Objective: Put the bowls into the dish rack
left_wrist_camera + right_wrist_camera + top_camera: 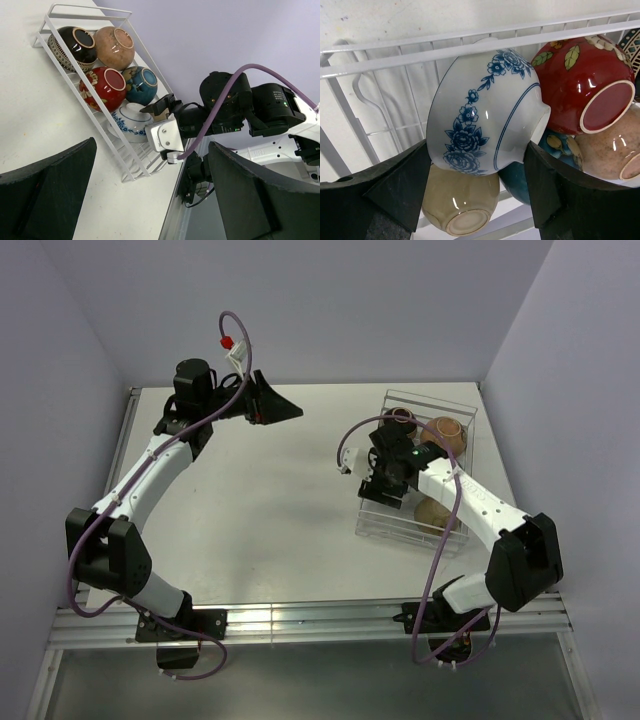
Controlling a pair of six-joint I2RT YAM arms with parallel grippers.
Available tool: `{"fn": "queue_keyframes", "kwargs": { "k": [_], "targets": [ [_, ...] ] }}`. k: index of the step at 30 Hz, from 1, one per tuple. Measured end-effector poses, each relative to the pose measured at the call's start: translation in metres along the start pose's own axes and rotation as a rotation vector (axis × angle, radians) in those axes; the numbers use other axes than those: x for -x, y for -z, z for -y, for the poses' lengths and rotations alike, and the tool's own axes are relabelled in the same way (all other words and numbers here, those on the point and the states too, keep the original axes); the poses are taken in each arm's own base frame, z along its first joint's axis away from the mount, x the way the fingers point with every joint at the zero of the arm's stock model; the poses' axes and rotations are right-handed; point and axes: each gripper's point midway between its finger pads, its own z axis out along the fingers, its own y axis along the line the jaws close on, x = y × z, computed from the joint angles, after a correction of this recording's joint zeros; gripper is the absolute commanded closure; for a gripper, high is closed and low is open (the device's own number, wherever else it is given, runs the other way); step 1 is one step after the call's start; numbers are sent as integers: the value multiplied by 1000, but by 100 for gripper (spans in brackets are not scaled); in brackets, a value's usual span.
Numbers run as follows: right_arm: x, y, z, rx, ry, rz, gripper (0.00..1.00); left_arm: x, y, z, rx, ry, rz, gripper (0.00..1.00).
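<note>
The dish rack (pixel 372 525) is a white wire rack at the right of the table, also in the left wrist view (pixel 90 9). It holds a black bowl (pixel 70 47), a tan-pink bowl (pixel 112 47), a red bowl (pixel 102 90) and a teal-blue bowl (pixel 142 85). My right gripper (pixel 385 485) is over the rack's near-left part, shut on the blue-patterned white bowl (pixel 480 110). Its fingers press both sides of that bowl, which is tilted on a tan bowl (pixel 460 200). My left gripper (pixel 285 410) is open and empty at the far left.
The rack's top rail (pixel 470 47) runs across in front of the held bowl. The red bowl (pixel 575 85) and a tan-pink bowl (pixel 605 150) lie close on its right. The table's near edge (pixel 175 210) is in the left wrist view.
</note>
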Motion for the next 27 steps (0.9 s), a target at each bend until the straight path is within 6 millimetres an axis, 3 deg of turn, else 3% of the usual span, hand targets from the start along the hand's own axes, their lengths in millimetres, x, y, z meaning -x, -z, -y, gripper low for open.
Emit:
{"fn": "queue_keyframes", "kwargs": {
  "k": [6, 7, 8, 11, 18, 24, 26, 27],
  "targets": [
    [-3, 0, -1, -19, 27, 6, 63, 0, 1, -1, 3, -1, 0, 1],
    [-3, 0, -1, -19, 28, 5, 59, 0, 1, -1, 3, -1, 0, 1],
    [-3, 0, -1, -19, 29, 5, 49, 0, 1, -1, 4, -1, -1, 1],
    [-3, 0, -1, -19, 31, 5, 40, -1, 1, -2, 5, 0, -2, 0],
    [-3, 0, -1, -19, 36, 4, 34, -2, 1, -3, 10, 8, -8, 0],
    [-4, 0, -1, -18, 48, 1, 22, -3, 1, -3, 11, 2, -10, 0],
    [-4, 1, -1, -18, 49, -1, 6, -3, 1, -3, 11, 1, -10, 1],
    [-5, 1, -2, -18, 45, -7, 4, -3, 1, -4, 12, -2, -10, 1]
  ]
}}
